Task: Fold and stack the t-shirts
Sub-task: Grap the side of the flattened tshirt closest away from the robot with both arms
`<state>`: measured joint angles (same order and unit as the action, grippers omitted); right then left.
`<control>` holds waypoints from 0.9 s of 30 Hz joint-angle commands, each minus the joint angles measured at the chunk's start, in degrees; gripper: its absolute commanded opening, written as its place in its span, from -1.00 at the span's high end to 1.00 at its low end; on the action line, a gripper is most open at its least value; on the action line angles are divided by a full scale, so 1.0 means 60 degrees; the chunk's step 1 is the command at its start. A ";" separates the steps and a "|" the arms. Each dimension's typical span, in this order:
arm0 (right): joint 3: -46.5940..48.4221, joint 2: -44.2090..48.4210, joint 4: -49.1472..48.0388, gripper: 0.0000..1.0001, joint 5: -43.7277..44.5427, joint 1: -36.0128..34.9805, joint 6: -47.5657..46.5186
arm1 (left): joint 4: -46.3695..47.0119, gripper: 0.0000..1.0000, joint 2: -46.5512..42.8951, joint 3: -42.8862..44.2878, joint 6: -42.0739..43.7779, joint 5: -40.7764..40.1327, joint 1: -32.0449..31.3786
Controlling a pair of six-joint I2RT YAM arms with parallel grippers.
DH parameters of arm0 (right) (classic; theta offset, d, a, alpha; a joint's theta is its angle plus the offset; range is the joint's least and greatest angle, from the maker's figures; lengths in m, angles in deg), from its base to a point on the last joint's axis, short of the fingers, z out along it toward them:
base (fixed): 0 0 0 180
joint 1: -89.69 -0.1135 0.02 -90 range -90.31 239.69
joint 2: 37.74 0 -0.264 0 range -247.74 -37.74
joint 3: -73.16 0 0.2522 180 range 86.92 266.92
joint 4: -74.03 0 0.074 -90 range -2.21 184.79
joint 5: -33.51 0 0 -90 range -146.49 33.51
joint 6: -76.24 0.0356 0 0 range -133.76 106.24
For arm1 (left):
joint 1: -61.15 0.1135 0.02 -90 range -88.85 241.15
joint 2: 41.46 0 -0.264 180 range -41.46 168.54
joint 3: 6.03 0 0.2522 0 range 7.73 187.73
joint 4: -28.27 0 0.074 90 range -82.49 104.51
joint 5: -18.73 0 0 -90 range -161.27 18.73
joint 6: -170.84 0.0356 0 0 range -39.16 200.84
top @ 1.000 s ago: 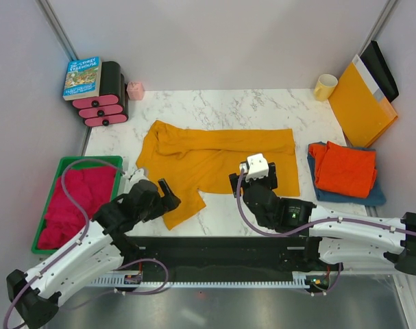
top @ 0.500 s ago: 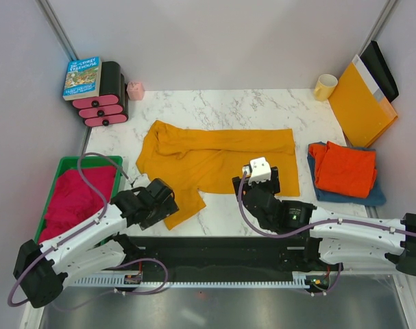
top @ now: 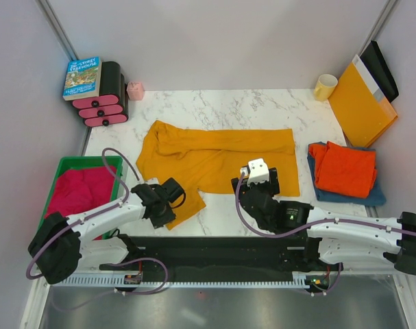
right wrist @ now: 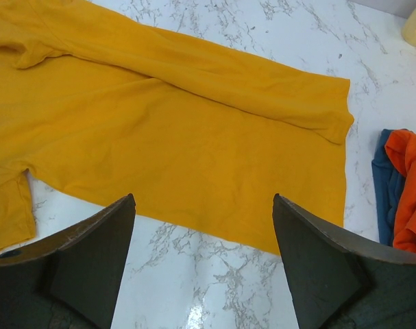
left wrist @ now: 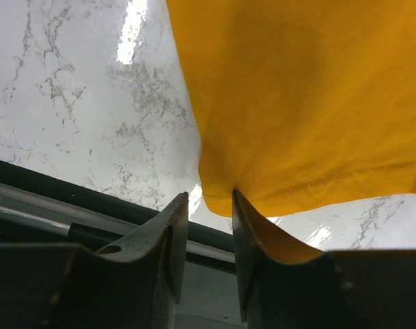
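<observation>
The left claw (left wrist: 209, 205) is closing on the near hem of the yellow shirt (top: 214, 161) spread on the worktop (top: 214, 106), while the right claw (right wrist: 204, 226) hovers wide open above it

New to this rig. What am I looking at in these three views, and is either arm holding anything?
Two robot arms sit at the table's near edge. The overhead view looks down from behind them; the other two come from cameras on each wrist. A mustard-yellow cloth t-shirt lies spread on the white marble table. At right, a folded orange-red t-shirt rests on a folded blue t-shirt. The left gripper has its fingers nearly closed on the yellow shirt's near hem corner, cloth between them. The right gripper hovers open over the shirt's near edge, holding nothing.
</observation>
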<state>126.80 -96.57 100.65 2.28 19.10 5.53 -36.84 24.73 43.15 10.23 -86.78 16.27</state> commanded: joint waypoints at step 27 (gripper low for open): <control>-0.0201 0.0107 -0.0474 -0.77 0.0314 0.0060 -0.0402 | 0.1132 0.73 0.1418 0.0029 -0.0010 0.0987 -0.0137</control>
<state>125.97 -96.72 99.10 2.52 19.30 3.57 -30.31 30.52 42.64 10.34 -81.88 15.74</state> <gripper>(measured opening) 0.885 0.195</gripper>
